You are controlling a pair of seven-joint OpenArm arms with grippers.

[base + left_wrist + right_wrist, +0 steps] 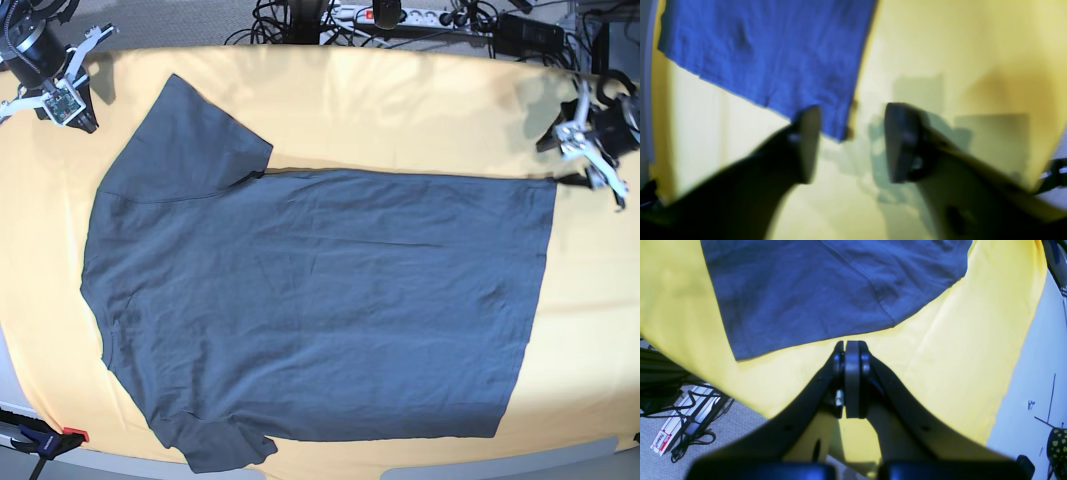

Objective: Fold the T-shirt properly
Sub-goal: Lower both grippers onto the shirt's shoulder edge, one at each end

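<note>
The left end effector (851, 143) is seen closest in its wrist view, its two dark fingers (808, 143) held well apart with nothing between them. Just ahead of the fingertips, slightly to the left-hand finger's side, a corner of the T-shirt (773, 56) is found (the view is blurred, so contact cannot be judged). The cloth appears to lie flat on the yellow-covered table (957, 50).

The right end effector (852, 373) is seen with its pads pressed together and nothing caught between them. Ahead of its tip a sleeve of the T-shirt (826, 293) is spread, a narrow strip of yellow table (957, 356) showing in between.

In the base view the T-shirt (320, 300) is laid out flat across the table (400, 110), sleeves toward the right end effector (62, 90) and hem toward the left end effector (590, 150). Beyond the table's far edge, cables (300, 15) and a power strip (400, 15) are visible.
</note>
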